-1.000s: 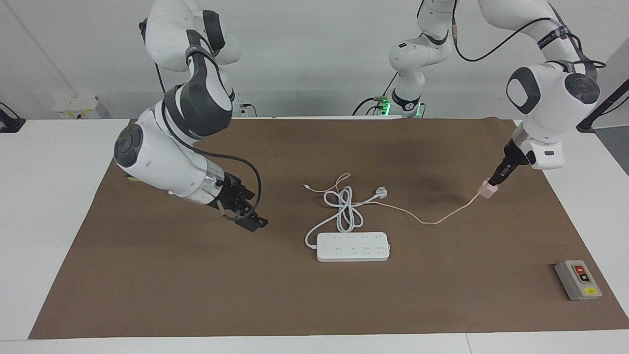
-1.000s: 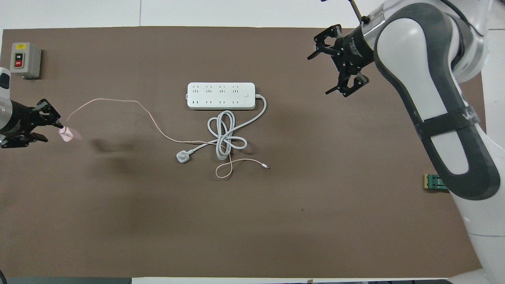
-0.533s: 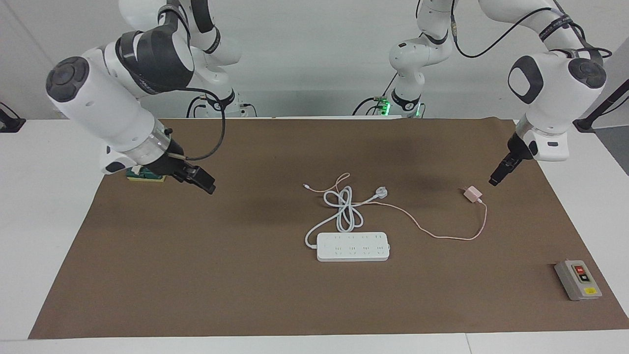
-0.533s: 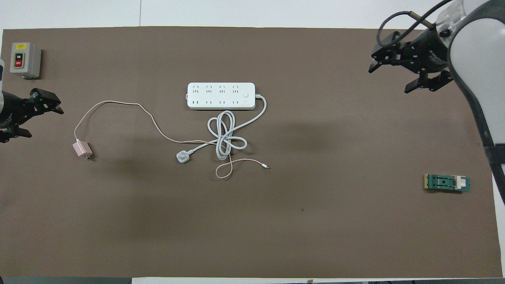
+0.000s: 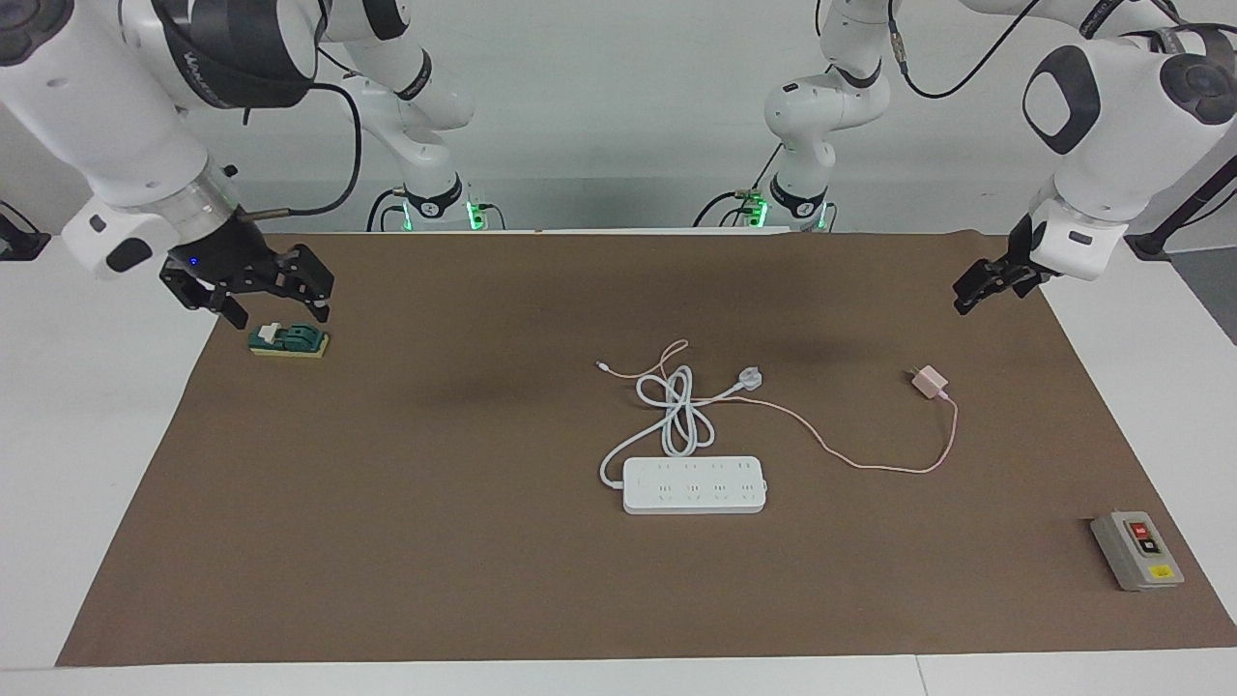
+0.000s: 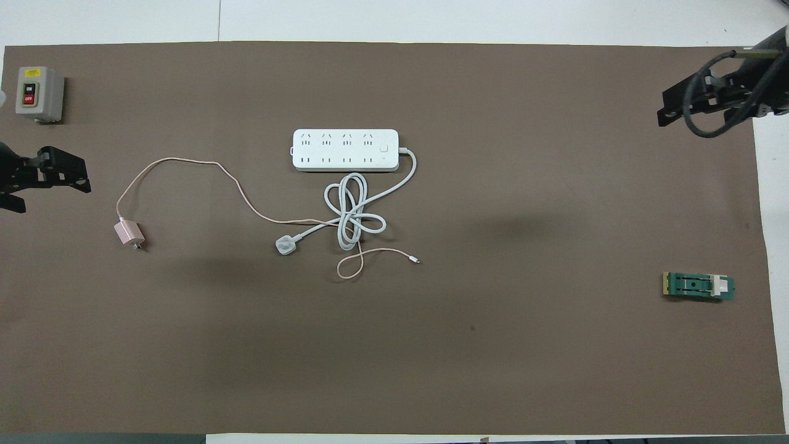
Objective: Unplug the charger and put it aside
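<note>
Legible writing is limited to the grey switch box (image 6: 39, 94) at the left arm's end of the surface (image 6: 431, 345): "ON" and "OFF" on its buttons, under a yellow label too small to read. The white power strip (image 6: 345, 149) shows no readable marking.

The charger (image 6: 128, 232), a small pale-pink cube, lies unplugged on the brown-covered surface, well apart from the strip. In the overhead view it sits at about eight o'clock from the strip. Its prongs point toward five o'clock in that view. Its thin pink cable (image 6: 203, 166) leaves from the eleven o'clock face, loops toward the strip, crosses the strip's coiled white cord (image 6: 354, 209) and ends in a free connector nearer to the robots than the coil. The white round plug (image 6: 285, 246) rests beside the crossing.

The left gripper (image 5: 981, 285) hangs over the mat's edge at the left arm's end, fingers (image 6: 65, 172) spread, holding nothing, clear of the charger.

The right gripper (image 5: 256, 290) hangs near the mat's edge at the right arm's end, fingers (image 5: 314, 285) spread and empty.
</note>
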